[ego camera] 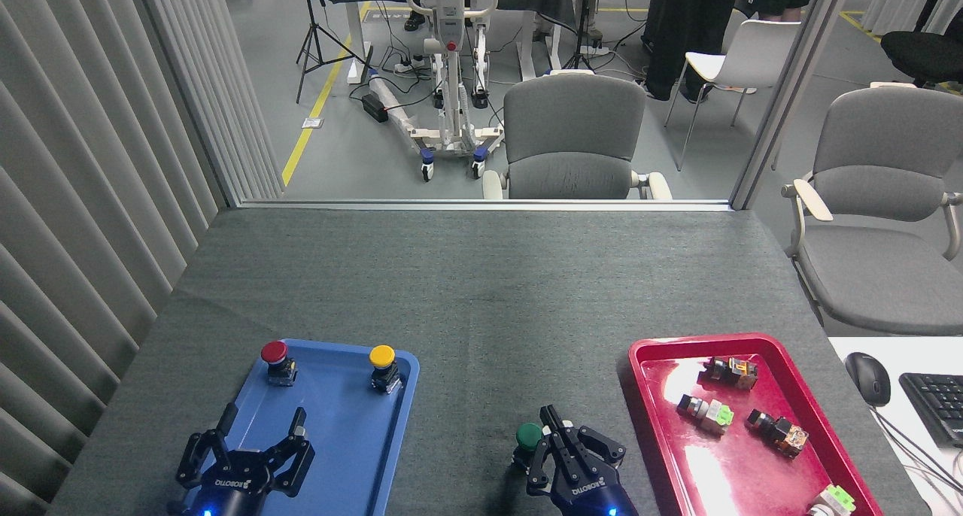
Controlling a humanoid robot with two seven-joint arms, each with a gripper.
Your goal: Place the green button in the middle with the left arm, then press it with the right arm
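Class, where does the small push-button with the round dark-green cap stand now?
The green-capped push-button stands on the bare grey felt between the blue tray and the red tray, beside the right gripper.

I note a blue tray (391, 414) holding a red-capped button (276, 360) and a yellow-capped button (384, 367), both upright at its far end. A red tray (662, 426) holds several loose switch parts (707, 413). A grey chair (572, 136) stands beyond my table.

Beyond our table (481, 275) we see a grey floor (346, 155) with a yellow line (308, 125), grey chairs (572, 136) facing us, a white chair (752, 57), a wheeled white stand (451, 87), and ribbed grey panels (83, 185) along the left.
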